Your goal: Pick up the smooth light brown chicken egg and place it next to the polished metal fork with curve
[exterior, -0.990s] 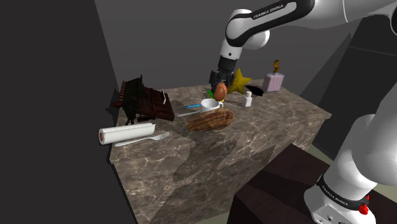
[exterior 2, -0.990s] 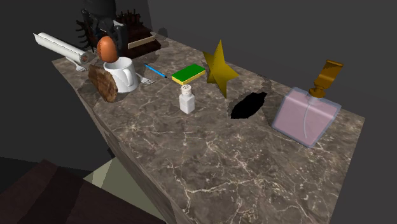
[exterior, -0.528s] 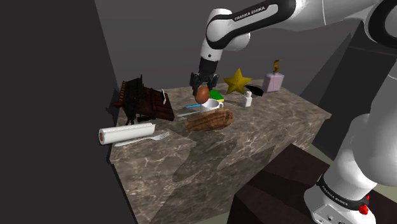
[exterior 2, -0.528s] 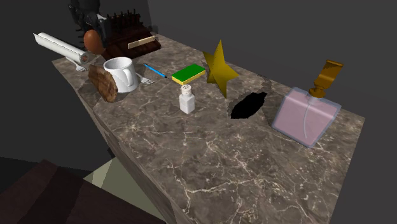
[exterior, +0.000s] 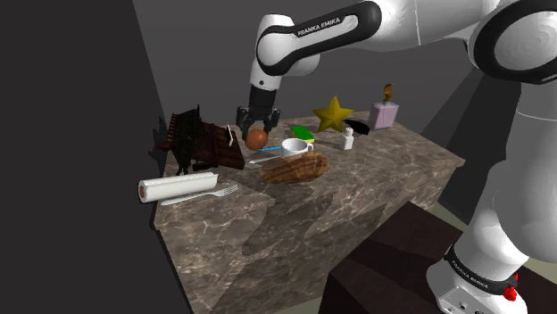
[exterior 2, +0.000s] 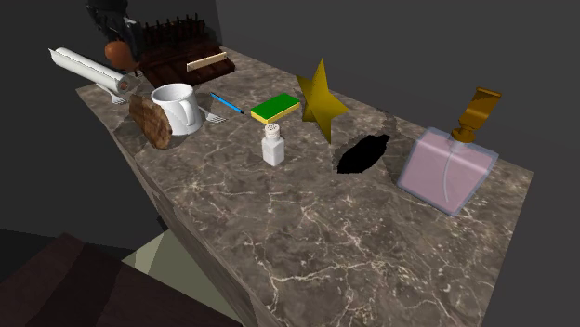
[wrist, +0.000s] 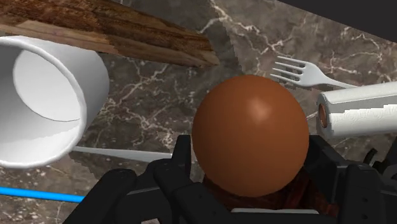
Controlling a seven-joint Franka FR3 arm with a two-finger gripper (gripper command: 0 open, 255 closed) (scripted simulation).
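**Ana:** Egg (exterior: 257, 139) first. Where is it?

**Ben:** The black gripper (exterior: 256, 131) has it. Its fingers are closed on the brown egg, one on each side. The egg hangs in the air over the table (exterior: 375, 187), between the white mug (exterior: 295, 145) and the dark rack (exterior: 189, 134).

**Ana:** So what is done?

**Ben:** The picking up looks done. The putting down is not done yet. The pale fork (exterior: 214, 191) lies just beside the white roll (exterior: 177, 187), apart from the egg. The arm likely has to carry the egg over there and set it down softly, so it does not roll off.

**Ana:** Is anything in the mug?

**Ben:** No. The wrist view looks right into the mug, and it is empty. The pink bottle (exterior 2: 446, 175) with the gold top stands far away. What is inside it cannot be told.
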